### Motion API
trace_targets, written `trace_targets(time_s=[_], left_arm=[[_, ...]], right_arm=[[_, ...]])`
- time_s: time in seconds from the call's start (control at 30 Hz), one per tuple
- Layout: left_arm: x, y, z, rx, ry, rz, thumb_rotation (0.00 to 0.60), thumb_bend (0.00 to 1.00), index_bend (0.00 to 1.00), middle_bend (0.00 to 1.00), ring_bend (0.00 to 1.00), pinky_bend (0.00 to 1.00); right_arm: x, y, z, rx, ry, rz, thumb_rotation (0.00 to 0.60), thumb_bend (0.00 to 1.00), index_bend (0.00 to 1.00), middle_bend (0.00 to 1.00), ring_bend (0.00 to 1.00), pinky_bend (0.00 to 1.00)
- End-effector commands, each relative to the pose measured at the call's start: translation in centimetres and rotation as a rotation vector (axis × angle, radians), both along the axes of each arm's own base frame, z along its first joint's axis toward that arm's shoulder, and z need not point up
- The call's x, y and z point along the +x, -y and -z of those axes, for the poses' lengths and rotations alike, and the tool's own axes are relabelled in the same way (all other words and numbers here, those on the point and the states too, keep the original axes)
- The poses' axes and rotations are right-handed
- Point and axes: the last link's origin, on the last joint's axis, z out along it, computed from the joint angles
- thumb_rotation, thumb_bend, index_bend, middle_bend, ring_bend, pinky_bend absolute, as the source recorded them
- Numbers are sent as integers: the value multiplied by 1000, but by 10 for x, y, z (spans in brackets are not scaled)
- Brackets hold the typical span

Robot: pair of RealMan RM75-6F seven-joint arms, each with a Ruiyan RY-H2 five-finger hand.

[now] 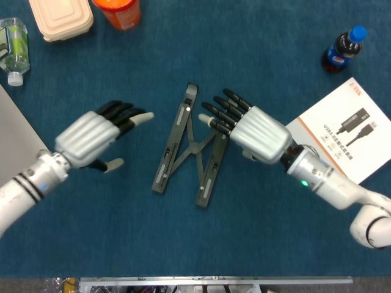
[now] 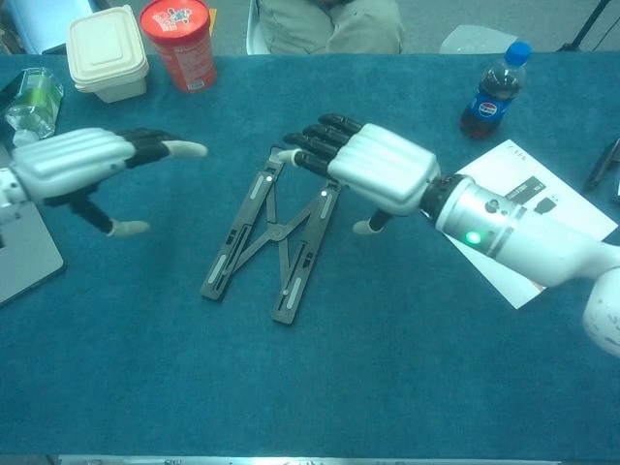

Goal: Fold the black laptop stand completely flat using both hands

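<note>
The black laptop stand [image 1: 186,149] [image 2: 271,235] lies on the blue table, its two bars spread in a narrow V joined by crossed struts. My right hand [image 1: 250,127] [image 2: 373,168] hovers at the right bar's far end with fingers spread, holding nothing; whether it touches the bar I cannot tell. My left hand [image 1: 98,133] [image 2: 82,160] hangs left of the stand, fingers apart, clear of the left bar by a small gap.
A cream food box [image 1: 60,17], an orange-red tub [image 1: 119,11] and a small clear bottle [image 1: 13,49] sit at the far left. A cola bottle [image 1: 342,49] and a white manual [image 1: 345,131] lie at the right. A grey laptop [image 2: 19,252] edge shows at the left.
</note>
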Motion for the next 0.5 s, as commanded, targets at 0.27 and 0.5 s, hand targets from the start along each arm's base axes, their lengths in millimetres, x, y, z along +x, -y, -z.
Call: trace_targets(time_s=[0.27, 0.5], left_arm=[[23, -26, 38, -18, -56, 35, 600, 267, 0, 0, 0, 67], [27, -43, 57, 3, -85, -43, 600, 267, 0, 0, 0, 21]], right_arm=[[-13, -10, 2, -3, 42, -53, 600, 50, 0, 0, 0, 0], [-17, -11, 10, -19, 14, -117, 600, 49, 0, 0, 0, 0]])
